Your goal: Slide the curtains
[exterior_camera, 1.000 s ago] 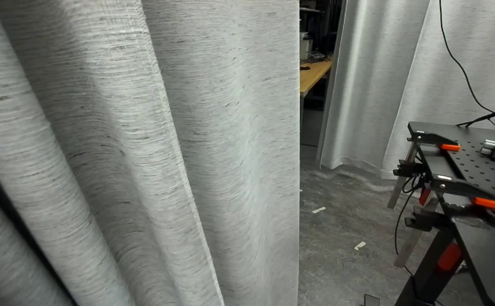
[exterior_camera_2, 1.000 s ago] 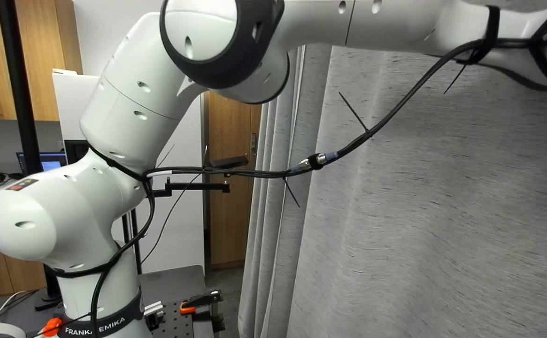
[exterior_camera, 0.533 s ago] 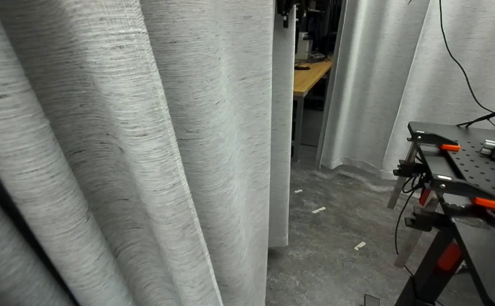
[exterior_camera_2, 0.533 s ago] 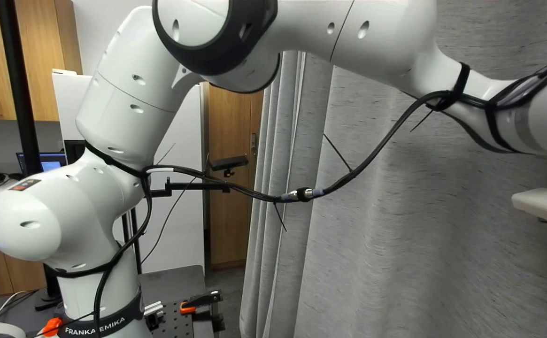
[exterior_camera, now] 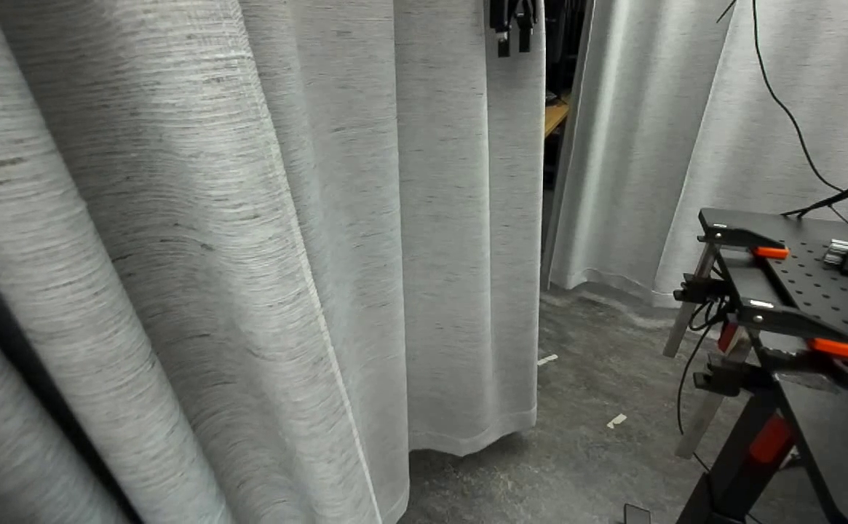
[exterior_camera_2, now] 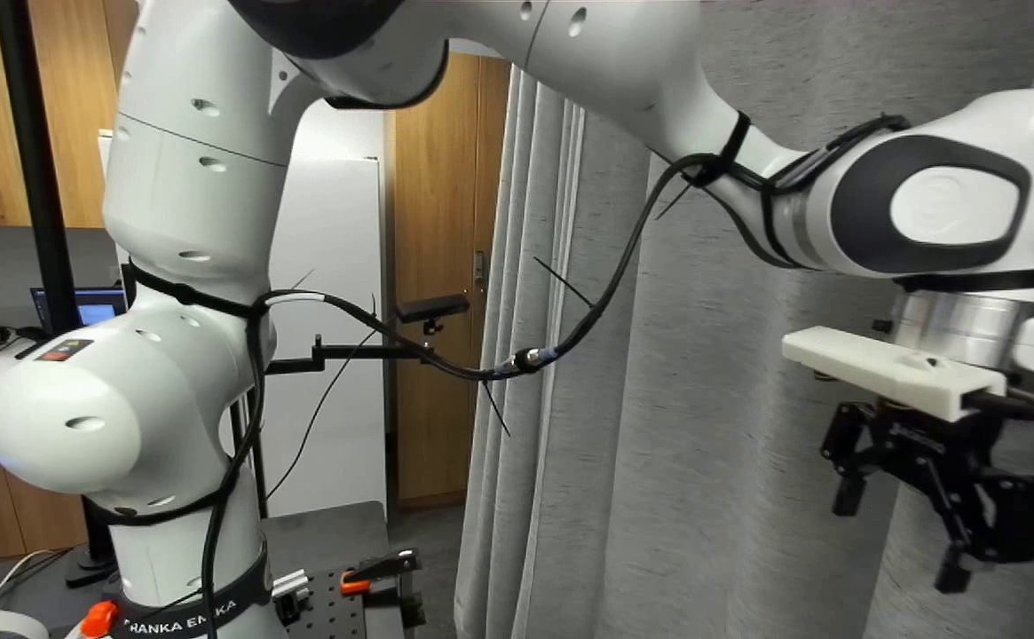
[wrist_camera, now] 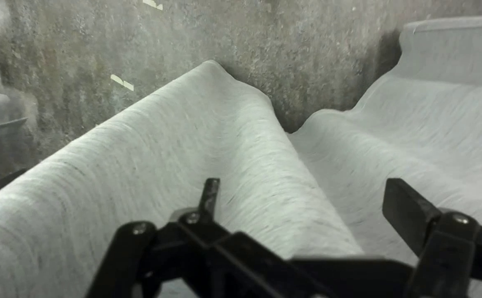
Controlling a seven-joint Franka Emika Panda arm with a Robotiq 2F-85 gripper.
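Though apart, two fingers near curtains

Light grey curtains, finely streaked crosswise, are hanging in deep vertical folds across left and centre of exterior view; hem is curving at lower centre. In wrist view, folds are filling most of frame.
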